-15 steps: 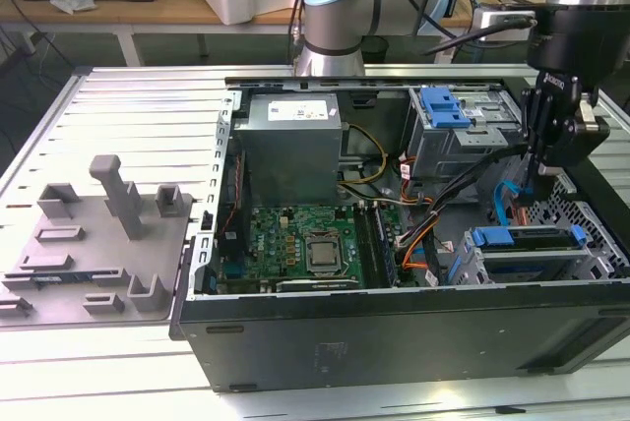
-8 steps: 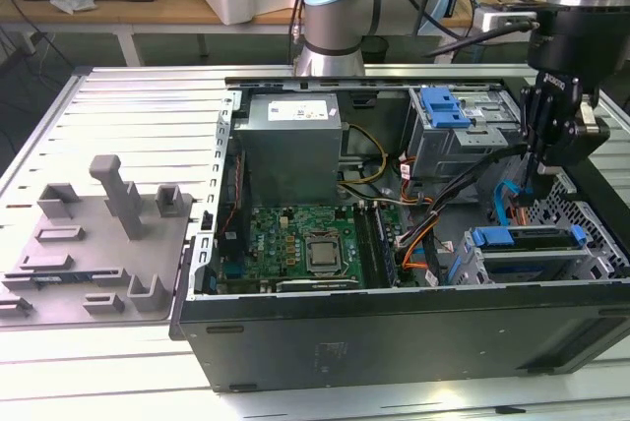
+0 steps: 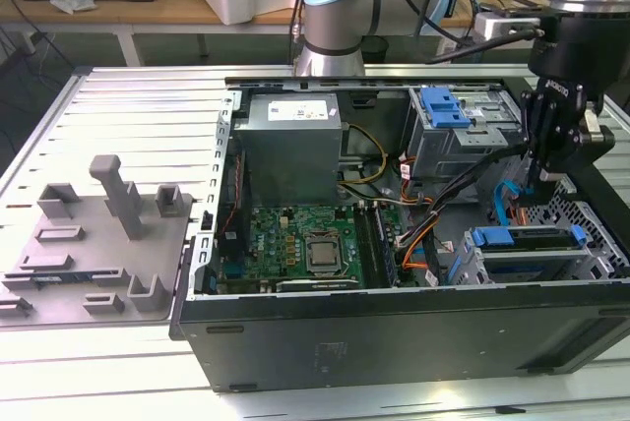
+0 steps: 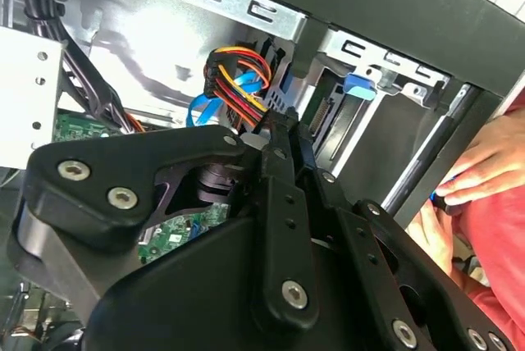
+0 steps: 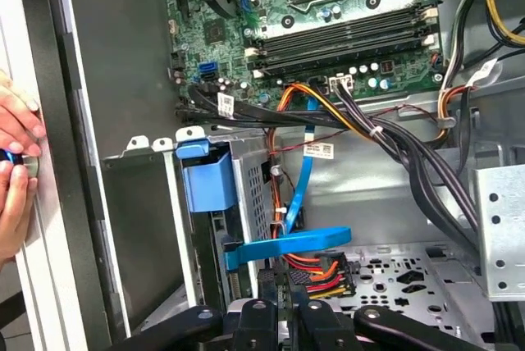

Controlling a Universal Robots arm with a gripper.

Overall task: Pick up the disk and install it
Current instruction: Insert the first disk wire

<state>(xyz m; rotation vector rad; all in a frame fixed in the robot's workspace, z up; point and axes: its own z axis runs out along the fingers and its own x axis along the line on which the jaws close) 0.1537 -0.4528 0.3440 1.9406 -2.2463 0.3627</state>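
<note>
**Tool clenched among the cables, disk in its cage**

My tool (image 4: 289, 125) is clenched. The two fingers lie almost together, and something thin is most likely gripped between them. Right at its tip is a bundle of red, yellow and black wires (image 5: 321, 273), and a flat blue cable (image 5: 287, 243) crosses just beyond.

The disk (image 3: 522, 241) is not in my grasp. It sits in the lower metal cage (image 3: 468, 269), just beside and below my tool, with its blue frame showing along the cage's open side. Whether it is pushed fully home I cannot tell.

I judge the work to be at the stage of plugging in the disk's cable. To do that well, I would keep the tool square to the disk's socket and press only on the plug, never on the wires. I would also go slowly, because the wires crowd the tip and could snag. A person's hand (image 5: 18, 125) rests on the case edge close by, which is another reason for care.

Farther from my tool lie the green circuit board (image 3: 305, 244) and the grey power box (image 3: 292, 146). The black case (image 3: 394, 332) lies open on a ribbed metal desk (image 3: 138, 116). A grey moulded tray (image 3: 89, 244) sits on that desk, well apart from my tool.
</note>
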